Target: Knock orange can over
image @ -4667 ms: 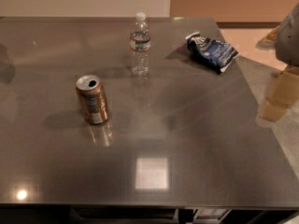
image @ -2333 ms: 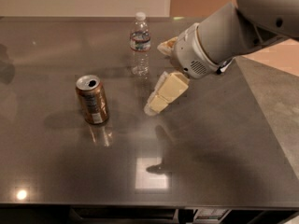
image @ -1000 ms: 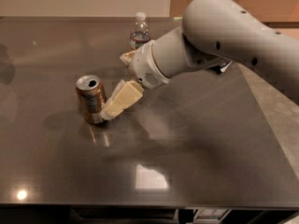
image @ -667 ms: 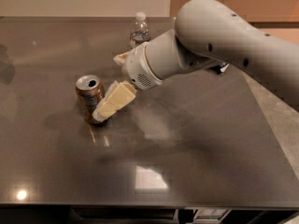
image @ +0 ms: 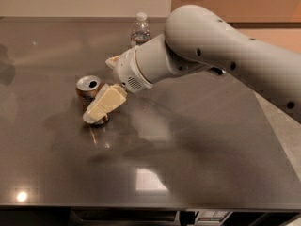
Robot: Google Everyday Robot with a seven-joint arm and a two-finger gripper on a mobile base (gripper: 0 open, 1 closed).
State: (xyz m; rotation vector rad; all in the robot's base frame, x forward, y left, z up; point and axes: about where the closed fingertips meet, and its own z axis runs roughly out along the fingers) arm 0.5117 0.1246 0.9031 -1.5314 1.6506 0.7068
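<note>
Gripper (image: 100, 90) at upright orange can (image: 87, 85) — top skyward

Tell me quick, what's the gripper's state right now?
Gripper: open, holding nothing, at the upright orange can, with one finger across the can's front.

No lettering can be read on the orange can (image: 87, 85), the water bottle (image: 140, 30) or the gripper (image: 100, 89), which is held at the can, fingers (image: 107, 101) apart.

Glossy dark table (image: 197, 164) mirroring lights, shiny copper-metal orange can (image: 87, 84), silver top, matt cream plastic gripper (image: 100, 89) at the can, smooth grey plastic arm (image: 225, 46), clear plastic bottle (image: 140, 29).
</note>
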